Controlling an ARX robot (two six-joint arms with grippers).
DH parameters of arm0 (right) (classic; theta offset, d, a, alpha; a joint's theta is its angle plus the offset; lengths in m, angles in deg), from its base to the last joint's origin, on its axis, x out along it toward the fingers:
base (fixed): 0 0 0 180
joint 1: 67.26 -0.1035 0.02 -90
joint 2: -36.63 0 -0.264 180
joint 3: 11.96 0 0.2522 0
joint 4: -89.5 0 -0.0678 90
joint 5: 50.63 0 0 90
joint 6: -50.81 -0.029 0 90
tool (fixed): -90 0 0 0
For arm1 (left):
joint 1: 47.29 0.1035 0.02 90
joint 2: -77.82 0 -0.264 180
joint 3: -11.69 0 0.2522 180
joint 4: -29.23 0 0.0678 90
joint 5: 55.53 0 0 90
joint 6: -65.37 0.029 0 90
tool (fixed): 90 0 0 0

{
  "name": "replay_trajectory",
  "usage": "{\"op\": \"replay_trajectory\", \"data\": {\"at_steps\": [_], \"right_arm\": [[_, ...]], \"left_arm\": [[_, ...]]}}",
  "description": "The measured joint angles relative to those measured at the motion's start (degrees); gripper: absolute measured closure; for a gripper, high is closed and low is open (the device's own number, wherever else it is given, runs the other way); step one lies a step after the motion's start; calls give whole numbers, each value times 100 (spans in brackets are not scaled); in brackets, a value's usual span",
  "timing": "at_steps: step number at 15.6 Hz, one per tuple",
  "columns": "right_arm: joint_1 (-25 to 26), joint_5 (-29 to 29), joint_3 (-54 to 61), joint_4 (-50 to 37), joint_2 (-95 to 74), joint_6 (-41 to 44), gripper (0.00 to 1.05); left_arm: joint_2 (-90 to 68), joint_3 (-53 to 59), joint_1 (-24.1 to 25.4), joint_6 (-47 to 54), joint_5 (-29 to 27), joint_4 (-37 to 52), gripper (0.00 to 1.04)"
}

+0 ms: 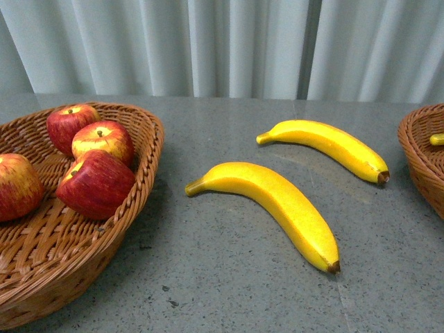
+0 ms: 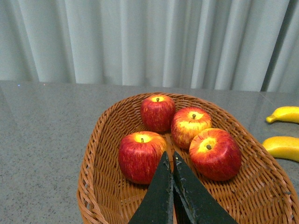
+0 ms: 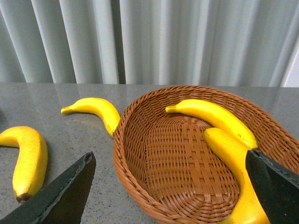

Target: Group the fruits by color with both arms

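Baskets (image 1: 149,149) beside two loose bananas (image 1: 277,201)

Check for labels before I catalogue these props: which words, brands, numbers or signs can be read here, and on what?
None: no word, number, brand or sign can be read in any view.
The apples, bananas, apple basket, banana basket, table and curtain are plain, with no sticker or print.

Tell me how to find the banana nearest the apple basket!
Look at the apple basket on the left of the grey table. Two bananas lie loose to its right. Yours is the front banana, nearer the camera than the back banana.
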Motion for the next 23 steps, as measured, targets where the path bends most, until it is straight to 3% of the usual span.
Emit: {"op": "replay_trajectory", "data": {"at_steps": [2, 4, 10, 18, 19, 23], "right_arm": [[0, 0, 0, 0, 0, 0, 7], [0, 2, 0, 0, 0, 0, 7], [0, 0, 0, -4, 0, 0, 7], [0, 0, 0, -2, 0, 0, 7], [0, 0, 0, -4, 0, 0, 7], [0, 0, 0, -4, 0, 0, 7]], "left_arm": [[153, 0, 0, 0, 0, -170, 103], [1003, -2, 0, 0, -2, -1266, 103], [1110, -2, 0, 15, -2, -1204, 103], [1110, -2, 0, 15, 0, -1204, 10], [1110, -2, 0, 22, 0, -1204, 6], [1110, -2, 0, 20, 0, -1204, 7]]}}
